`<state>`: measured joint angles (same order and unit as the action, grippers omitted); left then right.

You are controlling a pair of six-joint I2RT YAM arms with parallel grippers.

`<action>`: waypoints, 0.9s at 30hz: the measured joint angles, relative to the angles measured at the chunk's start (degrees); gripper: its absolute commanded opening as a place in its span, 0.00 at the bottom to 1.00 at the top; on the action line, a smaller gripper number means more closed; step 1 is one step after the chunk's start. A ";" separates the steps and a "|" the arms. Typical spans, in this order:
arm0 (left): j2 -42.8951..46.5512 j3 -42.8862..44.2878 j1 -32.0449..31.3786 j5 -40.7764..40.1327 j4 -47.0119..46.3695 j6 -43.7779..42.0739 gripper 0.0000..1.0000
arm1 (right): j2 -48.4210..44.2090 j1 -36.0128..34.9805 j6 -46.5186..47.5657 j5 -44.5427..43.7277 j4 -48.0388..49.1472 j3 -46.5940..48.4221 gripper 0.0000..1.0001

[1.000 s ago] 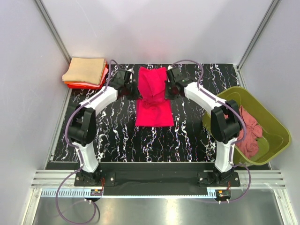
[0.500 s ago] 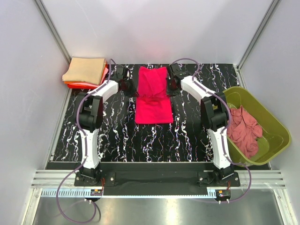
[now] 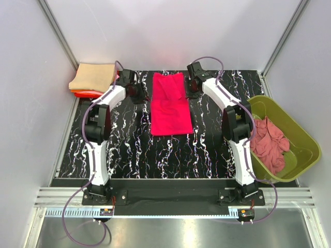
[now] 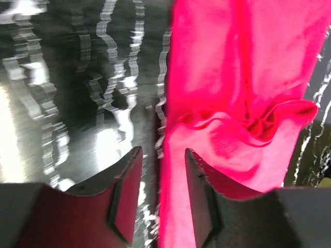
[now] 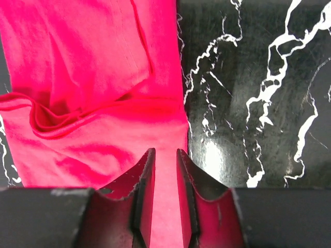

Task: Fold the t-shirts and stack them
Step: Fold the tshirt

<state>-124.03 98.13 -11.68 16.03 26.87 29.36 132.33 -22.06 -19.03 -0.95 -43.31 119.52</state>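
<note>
Marble tbl (image 3: pixel 129 147), stack (image 3: pixel 93 78) lower shirts mostly hidden

The table (image 3: pixel 155 155) is bare from 5 to 7 o'clock. A stack of folded shirts (image 3: pixel 93 77) blocks 10, the tub (image 3: pixel 305 139) blocks 3 to 4. At 12 the shirt (image 3: pixel 169 106) lies between the left arm (image 3: pixel 111 98) and the right arm (image 3: pixel 220 95).

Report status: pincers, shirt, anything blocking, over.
Left pincer open at edge of crimson shirt; right pincer open over opposite edge. Shirt flat, folded narrow, ridge across middle. Nothing on it.
</note>
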 measured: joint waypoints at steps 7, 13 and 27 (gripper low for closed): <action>6.05 -4.52 0.76 1.46 0.52 -1.55 0.40 | -2.69 0.15 -0.33 3.02 -0.63 -5.60 0.28; 5.05 -4.48 -0.90 8.41 -1.27 -2.84 0.36 | -3.98 0.15 -0.42 6.54 -0.22 -11.50 0.25; -9.29 5.75 -0.17 11.89 -2.03 -4.87 0.36 | -3.96 0.26 -0.76 4.87 2.78 -14.88 0.21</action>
<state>-133.32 103.88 -11.86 27.92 24.84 24.49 128.38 -21.80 -19.79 3.92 -40.53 104.64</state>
